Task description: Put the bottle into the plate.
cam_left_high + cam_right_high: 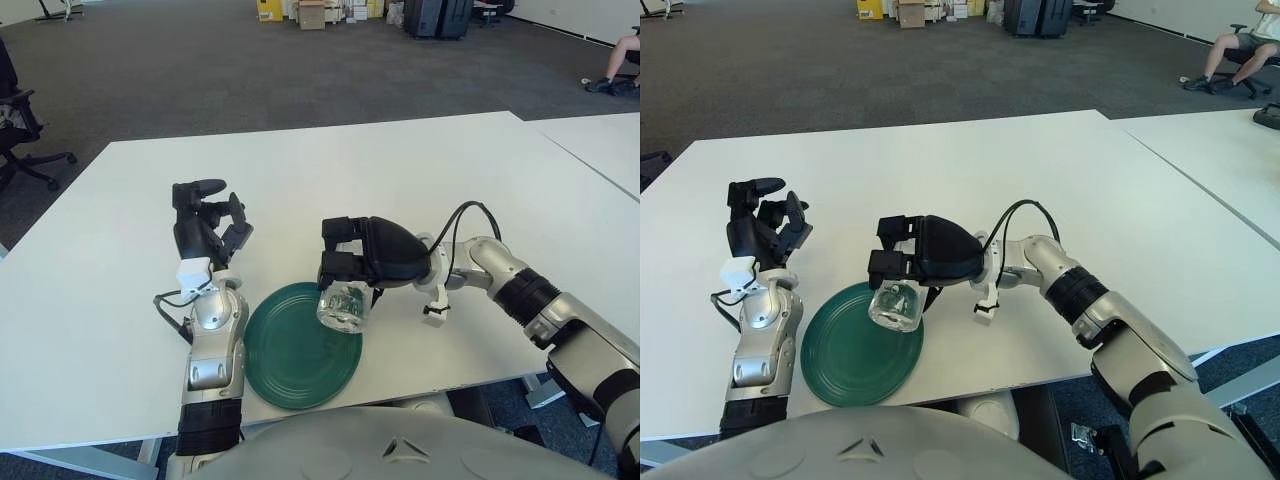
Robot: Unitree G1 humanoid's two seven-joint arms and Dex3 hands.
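The small clear plastic bottle (343, 306) is gripped by the right hand (362, 255) over the round green plate's (290, 355) rim; the left hand (205, 228), fingers loosely spread, is seen left of it.

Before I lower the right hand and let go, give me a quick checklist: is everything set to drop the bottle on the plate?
1. Grip: right hand holds the clear bottle from the side. Ok.
2. Position: bottle shows over the right edge of the green plate, not its centre. Not ok; shift further left.
3. Height: whether the bottle touches the plate. Cannot tell.
4. Plate surface: nothing lying on it. Ok.
5. Left hand: shows up-left of the plate, apart from it, holding nothing. Ok.
6. Cable loops above the right wrist, away from the plate. Ok.
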